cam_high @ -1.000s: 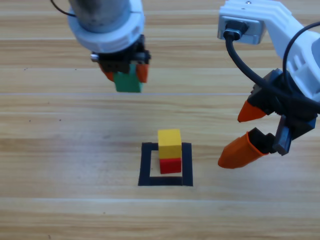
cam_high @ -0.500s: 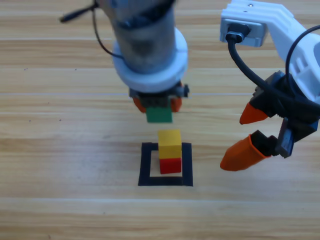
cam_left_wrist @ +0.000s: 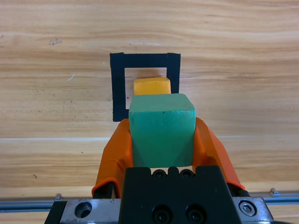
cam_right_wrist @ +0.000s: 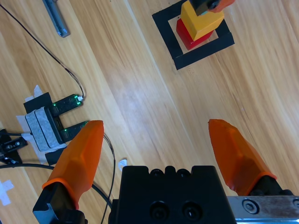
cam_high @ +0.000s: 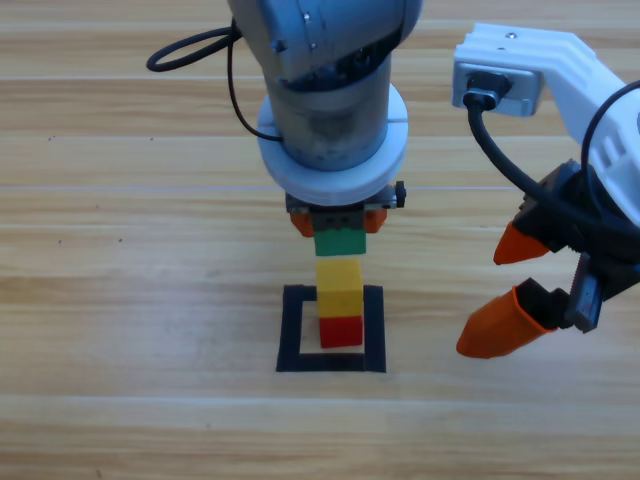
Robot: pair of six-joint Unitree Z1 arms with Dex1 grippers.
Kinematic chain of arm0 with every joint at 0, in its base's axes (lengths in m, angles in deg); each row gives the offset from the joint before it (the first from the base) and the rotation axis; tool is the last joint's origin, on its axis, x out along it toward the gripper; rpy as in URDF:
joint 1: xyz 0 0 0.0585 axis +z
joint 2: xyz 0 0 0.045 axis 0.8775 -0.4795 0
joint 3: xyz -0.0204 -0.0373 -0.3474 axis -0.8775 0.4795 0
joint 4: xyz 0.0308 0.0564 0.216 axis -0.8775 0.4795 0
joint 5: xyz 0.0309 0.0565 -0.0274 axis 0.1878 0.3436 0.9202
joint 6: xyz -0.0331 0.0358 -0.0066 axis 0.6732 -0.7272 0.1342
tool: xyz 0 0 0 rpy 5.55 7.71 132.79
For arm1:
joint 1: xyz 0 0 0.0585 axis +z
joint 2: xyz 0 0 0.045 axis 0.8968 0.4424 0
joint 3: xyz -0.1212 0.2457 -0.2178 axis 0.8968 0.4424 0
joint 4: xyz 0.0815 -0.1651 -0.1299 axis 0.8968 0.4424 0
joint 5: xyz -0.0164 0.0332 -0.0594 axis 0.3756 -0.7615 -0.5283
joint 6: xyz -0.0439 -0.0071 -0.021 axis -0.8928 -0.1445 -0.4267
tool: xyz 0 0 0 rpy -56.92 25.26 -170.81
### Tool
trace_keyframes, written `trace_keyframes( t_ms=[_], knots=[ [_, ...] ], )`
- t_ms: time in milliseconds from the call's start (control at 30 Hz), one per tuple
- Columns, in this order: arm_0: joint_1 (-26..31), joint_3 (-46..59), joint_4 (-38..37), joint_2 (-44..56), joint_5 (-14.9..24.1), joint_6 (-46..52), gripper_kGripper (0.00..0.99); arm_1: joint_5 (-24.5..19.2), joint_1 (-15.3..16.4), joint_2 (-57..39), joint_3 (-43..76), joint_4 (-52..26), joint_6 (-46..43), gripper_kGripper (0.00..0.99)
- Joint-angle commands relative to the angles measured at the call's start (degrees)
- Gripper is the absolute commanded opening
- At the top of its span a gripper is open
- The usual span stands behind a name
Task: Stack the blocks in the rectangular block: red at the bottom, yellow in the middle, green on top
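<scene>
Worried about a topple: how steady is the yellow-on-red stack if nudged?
Probably tippy: the yellow cube sits slightly off-square on the red cube, which is no wider. Both look rigid, flat-faced, so unlikely to roll.

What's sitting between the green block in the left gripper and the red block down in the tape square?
The yellow cube, stacked on the red cube inside the tape square; the high view shows it, with the green cube held above by the left gripper.

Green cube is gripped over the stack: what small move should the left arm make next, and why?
Probably a short, slow descent. The left gripper holds the green cube roughly over the yellow cube, which sits on the red cube inside the tape square. Whether they already touch is unclear, so release only after contact.
</scene>
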Motion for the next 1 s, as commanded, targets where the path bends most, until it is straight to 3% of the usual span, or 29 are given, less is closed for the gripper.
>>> trace_keyframes(
  t_ms=[33, 1000],
  knots=[
    [-1.0, -0.3, 1.3, -4.0, 1.0, 2.6, 0.075, 0.9, -2.1, -4.3, 1.4, -1.0, -0.1, 0.99],
    [0.2, -1.7, 1.3, -7.3, -0.7, 1.8, 0.075, 1.0, -2.1, -3.8, 1.6, -1.0, -0.2, 0.99]
  ],
)
